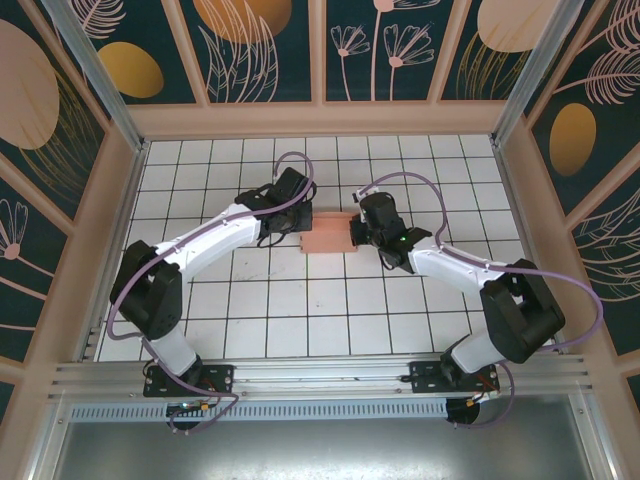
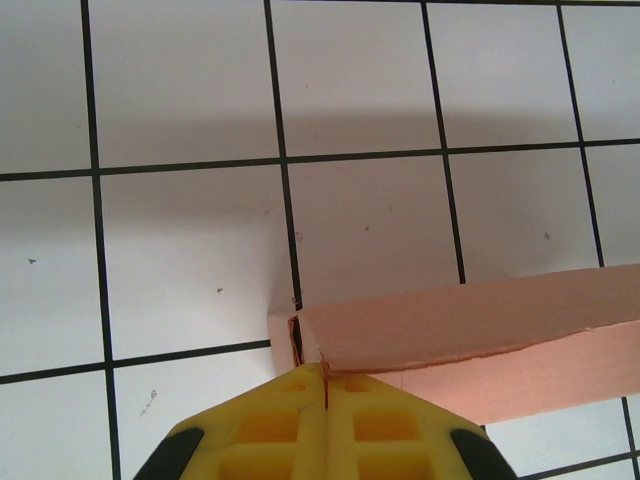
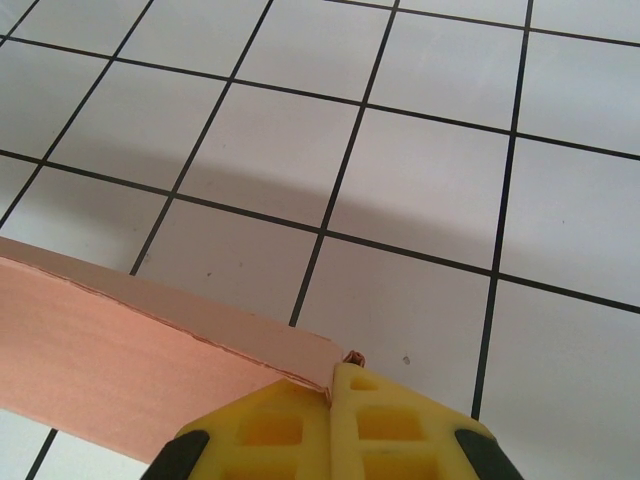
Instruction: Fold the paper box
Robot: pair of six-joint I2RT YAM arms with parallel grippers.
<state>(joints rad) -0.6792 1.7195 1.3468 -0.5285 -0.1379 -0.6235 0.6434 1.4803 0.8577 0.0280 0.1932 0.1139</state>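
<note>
Paper box between tools, tiled table

This looks like a robot test booth in a lab: a white tabletop with a black grid, walls printed with leaves, and a metal rail with the left arm and right arm bolted on.
</note>
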